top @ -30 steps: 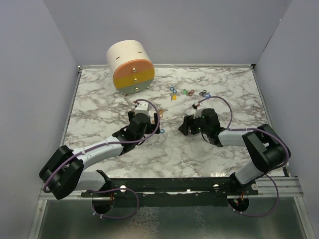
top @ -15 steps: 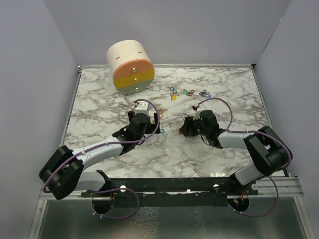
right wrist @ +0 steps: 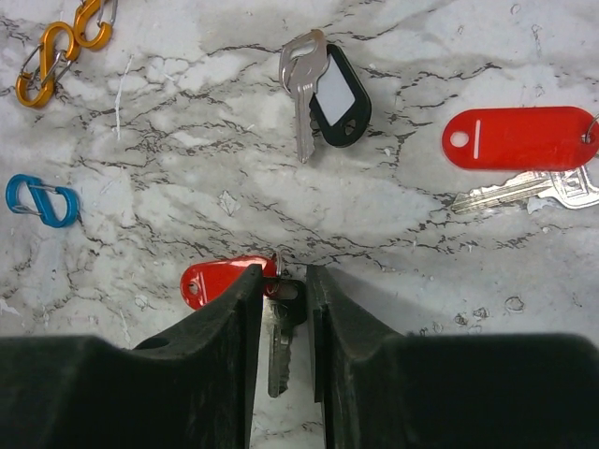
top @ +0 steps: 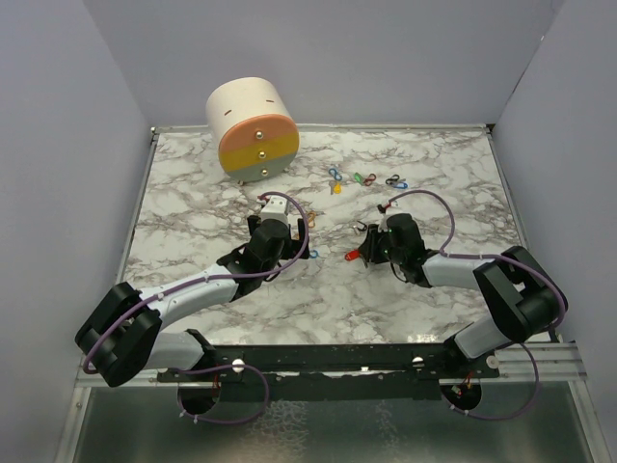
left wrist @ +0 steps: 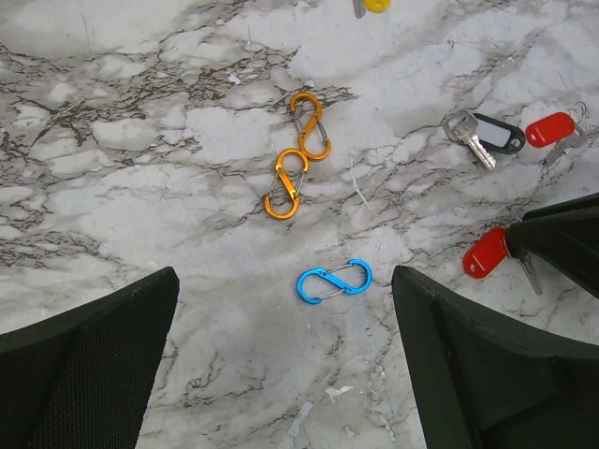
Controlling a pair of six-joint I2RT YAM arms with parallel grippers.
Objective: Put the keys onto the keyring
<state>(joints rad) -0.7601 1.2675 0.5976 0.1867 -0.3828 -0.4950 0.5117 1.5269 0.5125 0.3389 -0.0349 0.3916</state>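
A silver key [right wrist: 279,346] joined by a small ring to a red tag [right wrist: 211,279] lies on the marble. My right gripper [right wrist: 284,281] is shut on this key's head, one finger at each side. In the top view the same tag [top: 353,257] pokes out left of the right gripper [top: 364,249]. A key with a black tag [right wrist: 323,94] and a key with a long red tag [right wrist: 519,140] lie farther off. My left gripper [left wrist: 283,318] stands wide open above a blue figure-8 clip [left wrist: 334,281], touching nothing. I cannot tell which thing is the keyring.
Two orange figure-8 clips [left wrist: 298,154] lie linked beyond the blue one. Several small coloured pieces [top: 364,179] sit at the back of the marble table [top: 193,203]. A cream and orange drum [top: 253,130] stands at the back left.
My right gripper has slid slightly right and its jaws have narrowed onto the key, so the red tag now shows beside it. The left arm has not moved.
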